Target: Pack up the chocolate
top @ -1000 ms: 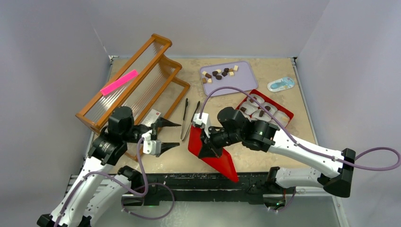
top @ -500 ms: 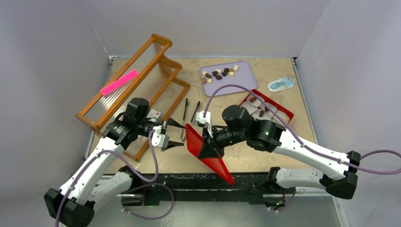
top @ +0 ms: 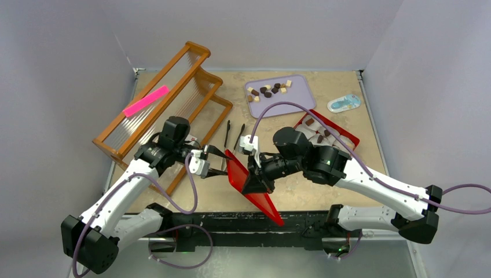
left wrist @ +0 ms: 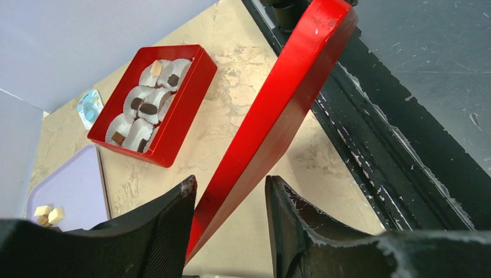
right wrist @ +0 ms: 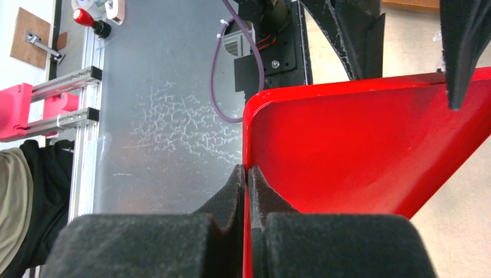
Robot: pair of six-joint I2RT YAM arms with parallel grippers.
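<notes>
- Small chocolate (top: 267,90) pieces, dark brown, brown and cream, lie on a lilac tray (top: 301,103); more sit in paper cups (left wrist: 124,121) in a red box (left wrist: 188,116).
- The right gripper (right wrist: 248,179) is clamped on a red lid (left wrist: 278,116); the left gripper (left wrist: 231,182) has its jaws apart around the lid's edge.
- Beige speckled table (top: 214,194), pale walls (top: 260,29).

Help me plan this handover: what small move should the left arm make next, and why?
Probably close the left gripper onto the red lid: the lid's edge already sits between its fingers, which seem not yet clamped, while the right gripper pinches another edge, holding the lid tilted in the air.
</notes>
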